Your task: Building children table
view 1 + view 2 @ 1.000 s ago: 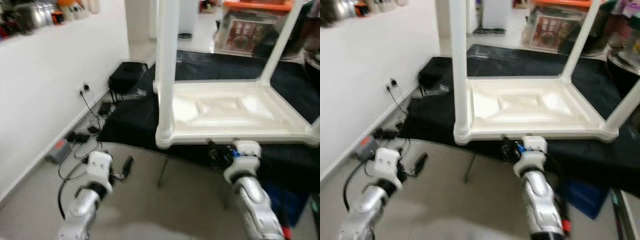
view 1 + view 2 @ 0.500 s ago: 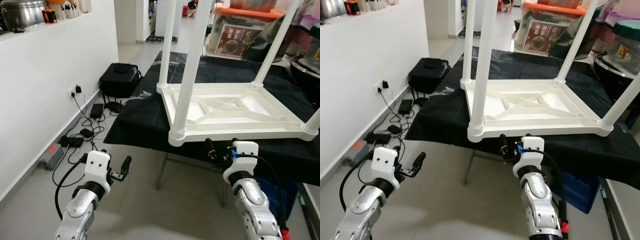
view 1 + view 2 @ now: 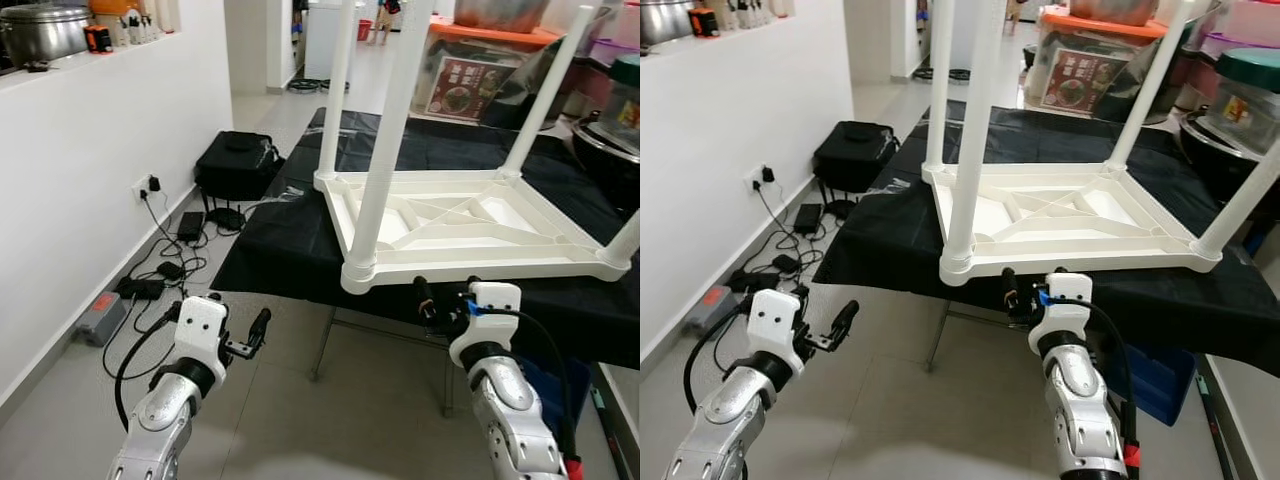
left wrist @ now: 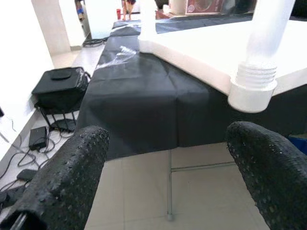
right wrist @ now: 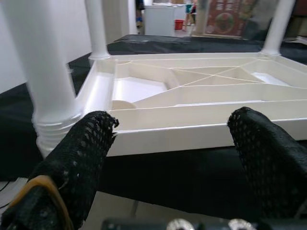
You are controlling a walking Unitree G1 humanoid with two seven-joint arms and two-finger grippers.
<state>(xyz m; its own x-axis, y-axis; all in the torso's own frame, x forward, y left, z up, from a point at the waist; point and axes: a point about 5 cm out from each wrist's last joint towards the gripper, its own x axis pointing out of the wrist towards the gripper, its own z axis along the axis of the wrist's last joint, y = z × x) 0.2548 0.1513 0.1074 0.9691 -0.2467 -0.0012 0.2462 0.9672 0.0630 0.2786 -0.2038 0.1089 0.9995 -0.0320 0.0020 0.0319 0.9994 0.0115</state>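
A white plastic children's table [image 3: 470, 225] lies upside down on a black-draped work table [image 3: 280, 240], its legs pointing up. The nearest leg [image 3: 385, 150] stands in the front left corner socket [image 4: 253, 91]. My right gripper [image 3: 445, 298] is open, level with the front edge of the white top [image 5: 192, 129] and just short of it, holding nothing. My left gripper [image 3: 250, 335] is open and about as high, in front of the left end of the work table, with its fingers [image 4: 72, 172] spread wide towards the draped edge.
A white wall runs along the left with a socket, cables and a power strip [image 3: 150, 285] on the floor. A black bag [image 3: 235, 160] sits by the wall. Storage boxes [image 3: 480, 70] and a pot [image 3: 610, 140] stand behind the work table. A metal table leg [image 3: 325, 345] stands ahead.
The view was blurred a second ago and has since steadied and shifted slightly. Both grippers stay open in much the same places; the white table has not moved.
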